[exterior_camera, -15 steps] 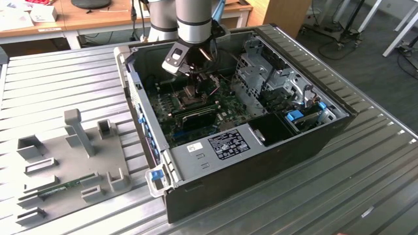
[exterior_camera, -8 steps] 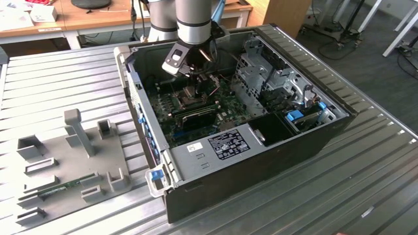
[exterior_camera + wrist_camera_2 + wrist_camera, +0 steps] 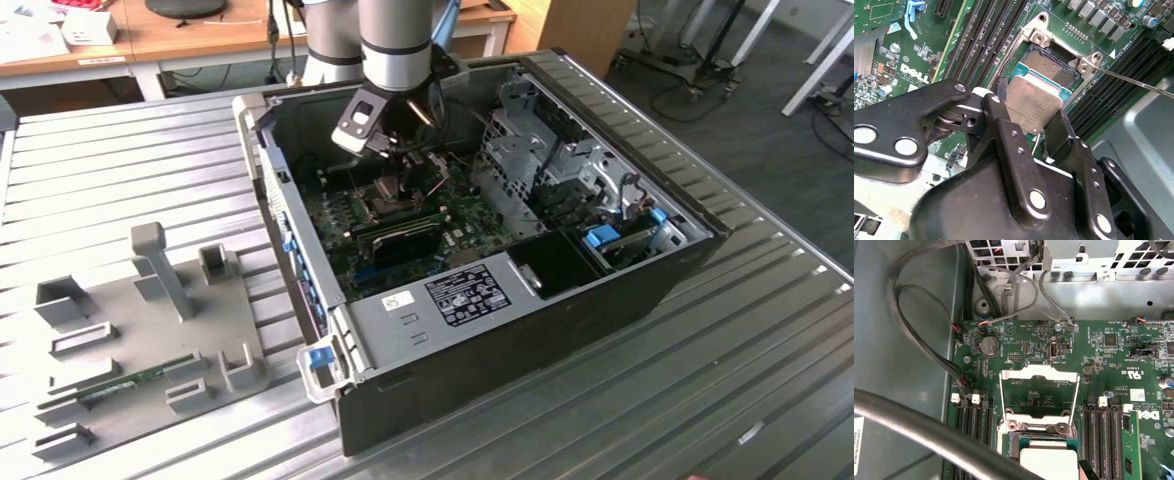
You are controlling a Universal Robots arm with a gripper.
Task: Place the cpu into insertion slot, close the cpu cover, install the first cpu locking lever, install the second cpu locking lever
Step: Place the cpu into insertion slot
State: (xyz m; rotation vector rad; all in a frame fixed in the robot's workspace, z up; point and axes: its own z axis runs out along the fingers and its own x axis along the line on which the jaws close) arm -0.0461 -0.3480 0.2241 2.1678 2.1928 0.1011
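Note:
My gripper [image 3: 396, 163] reaches down into the open computer case [image 3: 667, 270], over the motherboard. In the second wrist view the gripper [image 3: 1029, 120] is shut on the cpu [image 3: 1035, 102], a thin square chip with a dull grey top, one black finger [image 3: 999, 125] on each side. The cpu hangs slightly tilted over the near part of the insertion slot [image 3: 1046, 64], whose pin field shows beyond it; I cannot tell whether they touch. The cpu cover [image 3: 1039, 372] stands swung open behind the slot. The cpu [image 3: 1046, 462] also shows in the first wrist view.
A thin metal lever rod [image 3: 1139, 84] sticks out beside the slot. Black memory slots [image 3: 1101, 435] flank the socket. Black cables [image 3: 919, 340] loop along the case wall. A metal drive cage [image 3: 534, 150] stands beside the board. A grey fixture plate [image 3: 134, 330] lies on the exterior view's left.

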